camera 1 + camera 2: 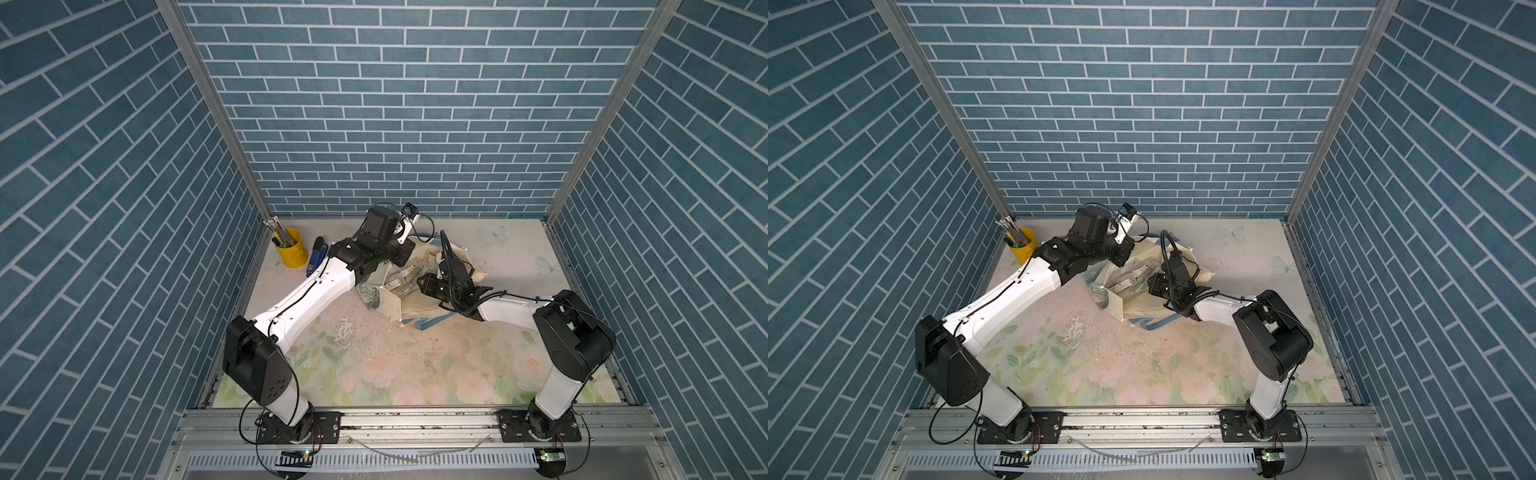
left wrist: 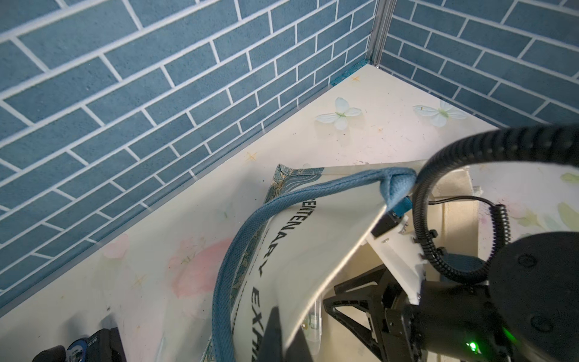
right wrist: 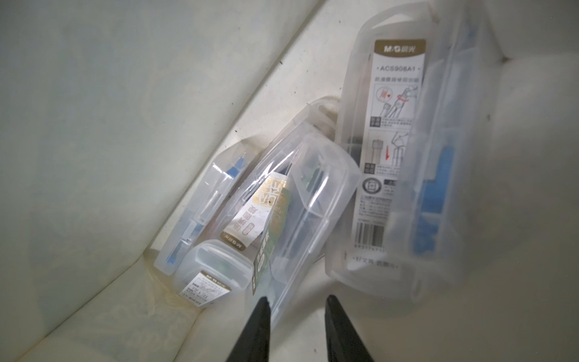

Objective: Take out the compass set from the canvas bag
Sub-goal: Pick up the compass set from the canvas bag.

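Lying a little past the middle of the floral tabletop [image 1: 374, 365] toward 12 o'clock, the canvas bag [image 1: 413, 309] is spread with its mouth wide, and its cream inside shows in both top views [image 1: 1142, 307]. Its floral band [image 1: 370, 296] sits at the 9 o'clock end, and one blue strap [image 1: 430, 322] trails on the tabletop at the 6 o'clock edge.

The left arm [image 1: 307, 299] reaches in from 7 o'clock. The left pincer [image 2: 274, 316] is closed on the bag's lettered panel and holds that side up off the tabletop. A second blue strap [image 2: 250, 225] loops over the raised cloth. Two dark fingertips show in the left wrist view, one on each side of the cloth's edge.

The right arm [image 1: 503, 309] comes from 5 o'clock and bends toward 9 o'clock, with the right pincer [image 3: 297, 302] inside the bag's mouth. Its two black fingers stand apart with cream lining between them, gripping nothing. One tip sits just in front of a clear case; whether it touches I cannot tell.

Several clear plastic cases lie heaped in the bag:
- The compass set [image 3: 394, 163], with a white illustrated label and blue parts inside, is partly blurred.
- Beside it, a second case [image 3: 300, 200] with a gold and green label lies slantwise, partly over a slimmer case [image 3: 200, 213] holding blue pieces.
- A small lidded box [image 3: 213, 269] rests against the slanted case's end.

In the 10 o'clock corner, well apart from the bag, a yellow cup [image 1: 289, 253] holds pencils [image 1: 279, 232]. A dark blue tool [image 1: 316, 254] lies just beside the cup on its 3 o'clock side; I cannot tell what it is.
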